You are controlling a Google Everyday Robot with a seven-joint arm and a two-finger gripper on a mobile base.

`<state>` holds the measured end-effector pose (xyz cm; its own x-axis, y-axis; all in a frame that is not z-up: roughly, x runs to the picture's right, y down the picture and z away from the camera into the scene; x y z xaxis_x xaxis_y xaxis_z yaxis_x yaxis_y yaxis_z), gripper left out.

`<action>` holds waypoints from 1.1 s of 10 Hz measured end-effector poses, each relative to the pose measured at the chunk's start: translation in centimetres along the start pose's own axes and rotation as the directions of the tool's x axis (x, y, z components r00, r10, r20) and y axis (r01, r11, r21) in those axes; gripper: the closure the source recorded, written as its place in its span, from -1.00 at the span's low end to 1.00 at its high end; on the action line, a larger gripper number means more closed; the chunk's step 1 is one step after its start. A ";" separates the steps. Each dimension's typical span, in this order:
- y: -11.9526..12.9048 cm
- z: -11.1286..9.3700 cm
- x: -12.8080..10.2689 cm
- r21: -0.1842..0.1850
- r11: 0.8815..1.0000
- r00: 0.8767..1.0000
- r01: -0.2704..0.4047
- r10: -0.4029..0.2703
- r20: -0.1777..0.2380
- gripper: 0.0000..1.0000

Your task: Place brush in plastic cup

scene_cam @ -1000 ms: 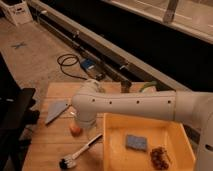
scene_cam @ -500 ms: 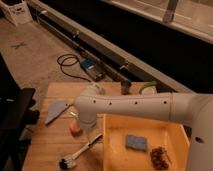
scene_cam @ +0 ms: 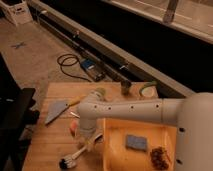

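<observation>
The brush lies on the wooden table near the front edge. Its dark bristle head points to the front left and its pale handle runs up to the right, under my arm. My gripper hangs from the white wrist, pointing down over the handle's upper end and mostly hidden by the arm. A small orange fruit sits just left of the gripper. A dark cup stands at the table's back edge. I cannot tell whether it is the plastic cup.
A yellow tray on the right holds a blue sponge and a brown clump. A yellow-handled scraper lies at the left. A green-rimmed bowl stands at the back. A black frame flanks the table's left side.
The wrist has sunk a little toward the brush handle. The brush and the other things have stayed where they were.
</observation>
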<state>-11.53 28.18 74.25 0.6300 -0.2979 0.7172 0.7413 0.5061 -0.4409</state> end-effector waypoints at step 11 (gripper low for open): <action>-0.4 3.0 0.7 -0.020 1.000 0.997 -0.011 0.013 0.070 0.96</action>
<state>-12.09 30.20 76.51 0.6217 -0.2339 0.7475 0.7385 0.4929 -0.4600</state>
